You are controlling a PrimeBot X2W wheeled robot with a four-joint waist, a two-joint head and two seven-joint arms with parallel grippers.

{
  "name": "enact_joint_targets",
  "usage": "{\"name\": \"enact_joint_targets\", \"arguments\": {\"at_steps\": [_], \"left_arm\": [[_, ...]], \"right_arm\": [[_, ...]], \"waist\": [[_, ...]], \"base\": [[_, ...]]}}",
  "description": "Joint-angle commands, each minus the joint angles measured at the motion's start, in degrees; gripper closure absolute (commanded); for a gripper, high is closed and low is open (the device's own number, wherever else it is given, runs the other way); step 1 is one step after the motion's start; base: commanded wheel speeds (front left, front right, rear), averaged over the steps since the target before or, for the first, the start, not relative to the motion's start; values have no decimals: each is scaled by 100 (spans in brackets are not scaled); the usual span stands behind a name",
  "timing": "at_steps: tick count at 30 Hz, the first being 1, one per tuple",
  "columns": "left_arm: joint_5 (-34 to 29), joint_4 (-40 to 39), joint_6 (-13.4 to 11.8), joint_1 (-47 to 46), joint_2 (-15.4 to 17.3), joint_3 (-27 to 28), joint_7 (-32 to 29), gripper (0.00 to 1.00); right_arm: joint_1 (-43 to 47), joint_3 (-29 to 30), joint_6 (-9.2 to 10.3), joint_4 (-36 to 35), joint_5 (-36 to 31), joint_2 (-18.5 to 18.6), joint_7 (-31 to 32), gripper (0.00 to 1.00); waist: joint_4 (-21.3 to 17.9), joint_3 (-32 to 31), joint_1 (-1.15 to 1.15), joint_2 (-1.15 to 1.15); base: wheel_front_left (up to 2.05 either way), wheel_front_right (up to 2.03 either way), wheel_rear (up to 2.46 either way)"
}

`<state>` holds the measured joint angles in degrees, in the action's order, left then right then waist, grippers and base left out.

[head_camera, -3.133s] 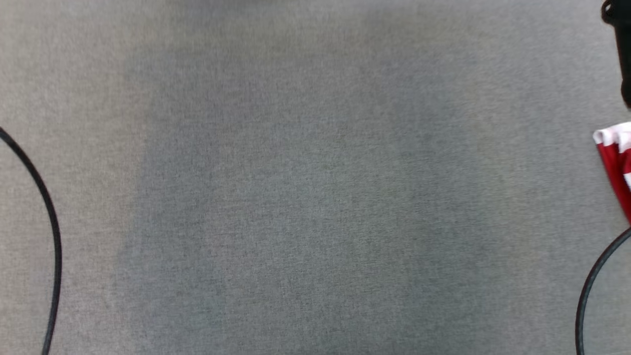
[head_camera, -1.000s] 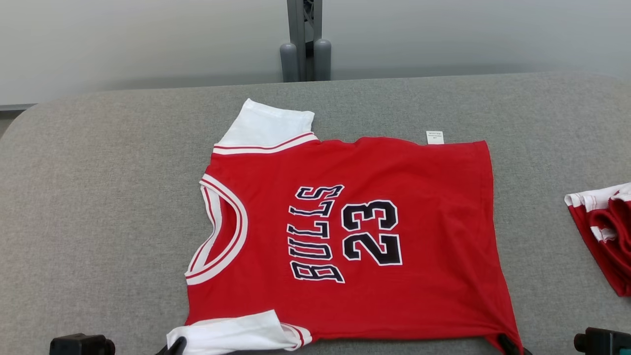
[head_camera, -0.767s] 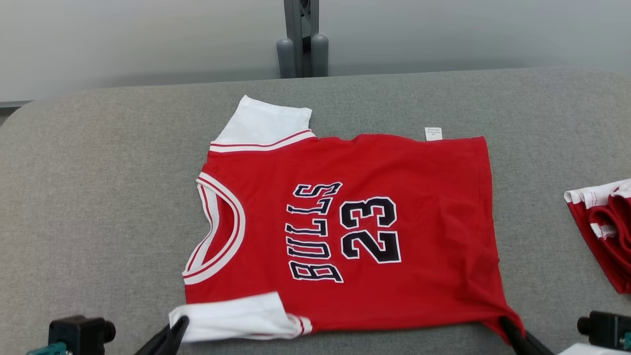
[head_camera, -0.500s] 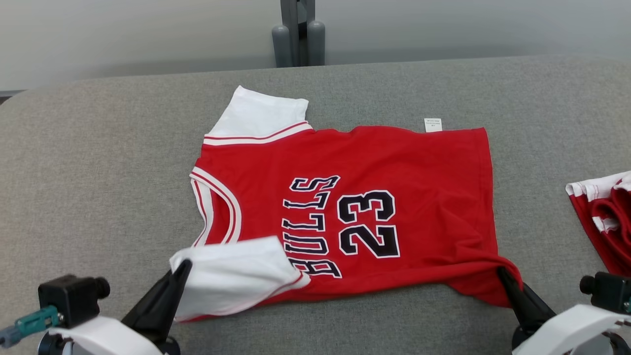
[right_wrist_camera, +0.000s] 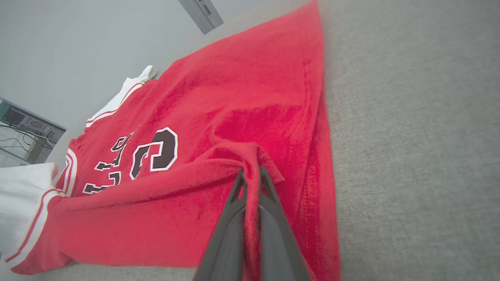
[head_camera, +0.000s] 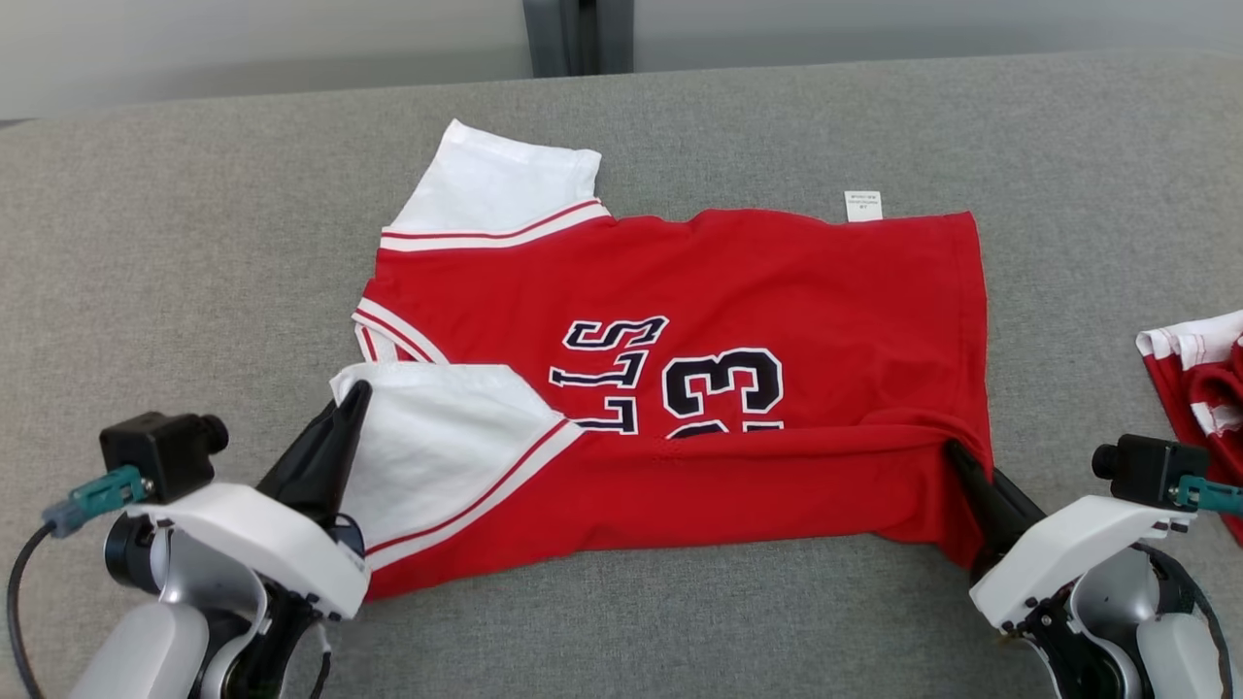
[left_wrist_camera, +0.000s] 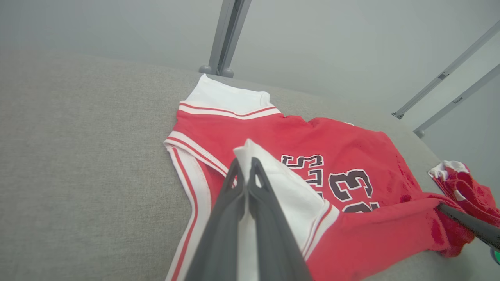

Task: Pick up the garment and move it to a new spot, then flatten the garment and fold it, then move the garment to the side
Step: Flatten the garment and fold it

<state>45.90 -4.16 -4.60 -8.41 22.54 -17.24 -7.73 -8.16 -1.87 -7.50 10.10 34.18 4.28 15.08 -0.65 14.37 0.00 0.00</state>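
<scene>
Left claw (head_camera: 357, 390), at the lower left of the head view, has its two dark fingers pressed together on the tip of the near white sleeve (head_camera: 437, 437) of a red basketball jersey (head_camera: 777, 282). At the lower right, the right claw (head_camera: 954, 451) is likewise pressed together, pinching the jersey's near bottom corner, with red cloth bunched around its tips. The jersey lies sideways in the middle of a grey fabric-covered desk (head_camera: 194, 243), neck opening toward the robot's left and hem toward its right. Its near long edge, held between the two claws, is turned over toward the far side, forming a red band across the front. That band covers the near part of the black, white-outlined lettering and number, so that part of the letters and the far half of the digits show. The pinched sleeve, trimmed with a red stripe, lies spread over the neck area. The far white sleeve (head_camera: 495, 184) rests flat on the desk. A small white label (head_camera: 863, 206) sticks out from the jersey's far edge near the hem. A second red-and-white garment (head_camera: 1199, 388) lies crumpled at the desk's right edge, apart from the jersey. A grey post (head_camera: 578, 34) stands beyond the far edge of the desk. Each white wrist carries a small black camera (head_camera: 160, 451).
</scene>
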Motion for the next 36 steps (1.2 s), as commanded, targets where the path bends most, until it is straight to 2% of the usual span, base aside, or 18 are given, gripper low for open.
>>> {"name": "enact_joint_targets", "arguments": {"at_steps": [1,7,8,9,10,11,12,15,19,20,21,22,28,36], "left_arm": [[-48,172,75,-186,-9,-2,79,100],[-88,1068,317,-603,-243,-111,363,100],[-48,1200,355,-627,-274,-130,342,100],[-24,1300,378,-646,-287,-144,357,100],[-5,1393,397,-663,-291,-144,365,100],[16,1485,406,-659,-309,-155,347,64],[9,1531,410,-670,-329,-151,400,0],[-63,1643,343,-649,-386,-103,607,0],[-253,1553,107,-515,-381,61,1065,0],[-378,1433,-26,-480,-333,142,1300,0],[-378,1433,-26,-480,-333,142,1300,0],[-546,1277,-163,-454,-293,211,1528,0],[-1032,693,-556,-303,-228,292,1999,0],[-1438,288,-917,370,-322,230,2193,0]], "right_arm": [[-97,9,2,114,-47,77,-50,100],[-304,-112,2,525,54,125,-100,100],[-312,-145,2,545,99,120,-114,94],[-325,-171,2,539,156,111,-176,53],[-331,-186,2,527,183,111,-236,0],[-320,-207,2,516,206,123,-300,0],[-292,-197,2,488,243,120,-381,0],[-151,-40,2,374,216,104,-713,0],[-38,217,2,42,-5,54,-1178,0],[1,350,2,-169,-203,39,-1424,0],[1,350,2,-169,-203,39,-1424,0],[-7,441,2,-386,-420,4,-1657,0],[-13,300,2,-873,-1336,-19,-2136,0],[477,-12,2,-884,-1925,-74,-2270,0]], "waist": [[2,52,0,0],[-31,153,0,0],[-42,161,0,0],[-53,168,0,0],[-65,172,0,0],[-70,169,0,0],[-69,162,0,0],[-68,107,0,0],[-87,15,0,0],[-97,-36,0,0],[-97,-36,0,0],[-100,-89,0,0],[-90,-303,0,0],[-81,-630,0,0]], "base": [[0,0,0],[0,0,0],[0,0,0],[0,0,0],[0,0,0],[0,0,0],[0,0,0],[0,0,0],[0,0,0],[0,0,0],[0,0,0],[0,0,0],[0,0,0],[0,0,0]]}}
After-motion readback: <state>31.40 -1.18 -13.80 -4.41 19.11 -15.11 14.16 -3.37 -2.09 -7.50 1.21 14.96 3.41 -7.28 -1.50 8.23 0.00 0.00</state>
